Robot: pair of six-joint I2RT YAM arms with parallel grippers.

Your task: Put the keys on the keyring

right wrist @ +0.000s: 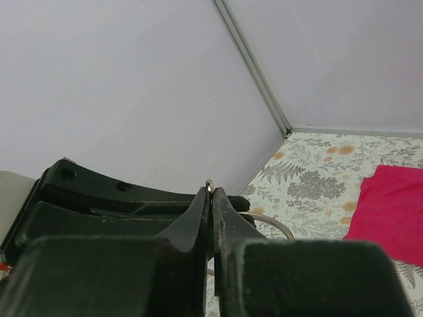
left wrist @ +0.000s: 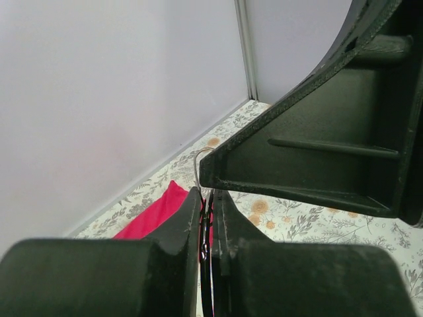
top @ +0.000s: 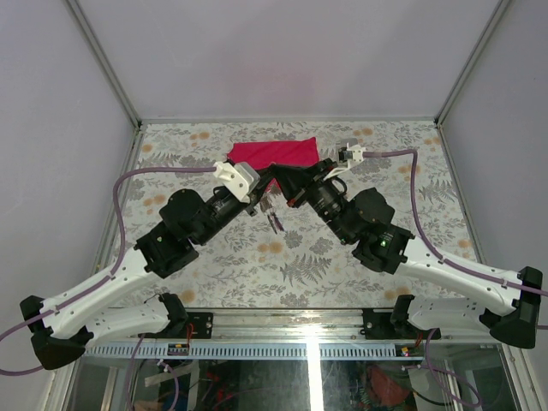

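My two grippers meet above the middle of the table. The right gripper (right wrist: 211,191) is shut on the keyring (right wrist: 277,223), with a bit of silver wire poking out at its tips and an arc curving off to the right. The left gripper (left wrist: 207,193) is shut on the keyring's wire. The keyring's wire (left wrist: 196,165) rises from the left jaw tips toward the right gripper's finger. In the top view small keys (top: 274,221) hang just below the left gripper (top: 267,199) and the right gripper (top: 288,188).
A red cloth (top: 274,152) lies flat on the floral table (top: 282,257) behind the grippers, toward the back wall. Grey walls with metal corner posts enclose the table on three sides. Purple cables arc off both wrists.
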